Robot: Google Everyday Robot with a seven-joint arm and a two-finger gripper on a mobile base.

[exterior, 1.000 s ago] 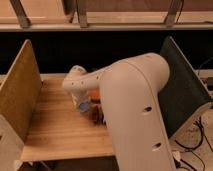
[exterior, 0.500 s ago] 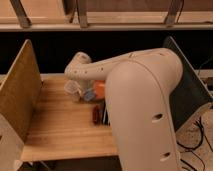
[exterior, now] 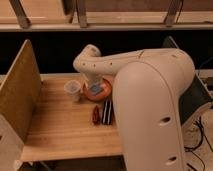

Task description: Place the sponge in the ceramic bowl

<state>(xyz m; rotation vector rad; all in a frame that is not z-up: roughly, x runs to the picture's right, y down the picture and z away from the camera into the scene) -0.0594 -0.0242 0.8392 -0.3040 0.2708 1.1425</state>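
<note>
The ceramic bowl (exterior: 100, 93), round and orange-red, sits on the wooden table just left of my big white arm. No sponge lies inside it yet; the light-blue patch over the bowl's left half is on my shut gripper. My gripper (exterior: 93, 79) hangs straight down from the bent wrist, directly over the bowl's back rim. The wrist housing hides most of the gripper. Whether it holds the sponge cannot be seen.
A small clear cup (exterior: 72, 88) stands left of the bowl. A black striped flat object (exterior: 106, 111) and a dark reddish item (exterior: 95, 113) lie in front of the bowl. A tall board (exterior: 20, 95) walls the table's left side, and a dark panel (exterior: 192, 97) stands on the right.
My arm has lifted and swung toward the back of the table, moving off the front of the bowl. The sponge is still not inside the bowl.
</note>
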